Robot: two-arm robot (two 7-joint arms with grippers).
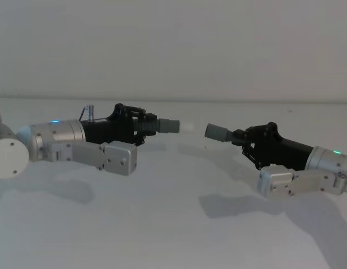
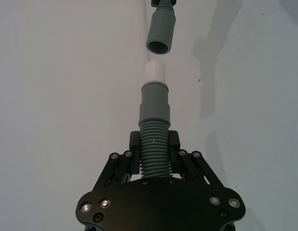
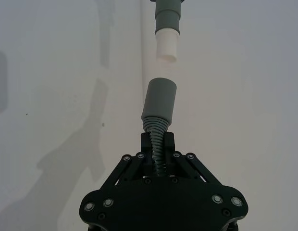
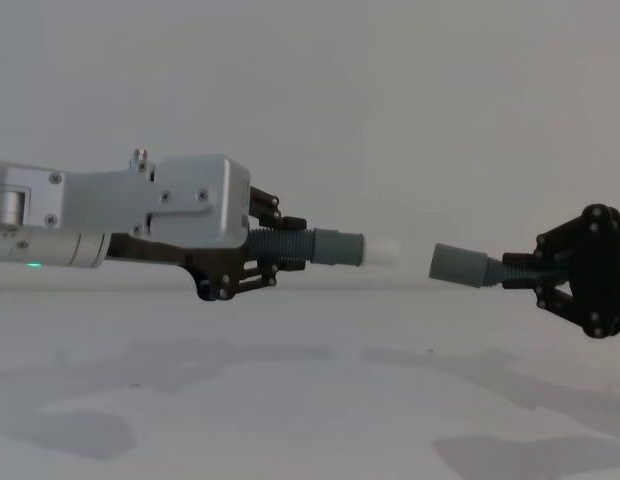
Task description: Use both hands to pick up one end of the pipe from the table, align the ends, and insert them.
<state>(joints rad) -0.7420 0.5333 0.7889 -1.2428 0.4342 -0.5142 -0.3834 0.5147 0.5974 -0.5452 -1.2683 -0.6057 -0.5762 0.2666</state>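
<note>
Your left hand (image 1: 141, 126) is clenched on the ribbed part of the pipe (image 2: 154, 149) just behind its cuff, and that cuff (image 4: 338, 247) ends in a narrower white tip (image 4: 382, 250). Your right hand (image 1: 244, 140) grips the ribbed section behind the plain open sleeve (image 4: 460, 264). Both ends hang above the white surface (image 1: 173, 224), facing each other with a small gap between, the sleeve sitting slightly lower in the chest view.

Expect the pipe to be light and its ribbed length soft and bendy, so a free cuff may droop or wobble. The cuffs look stiff and smooth, likely slippery. The holds close behind each cuff seem sensible for steering.

The surface below is bare and no edge is near, leaving open room to bring the ends together.
</note>
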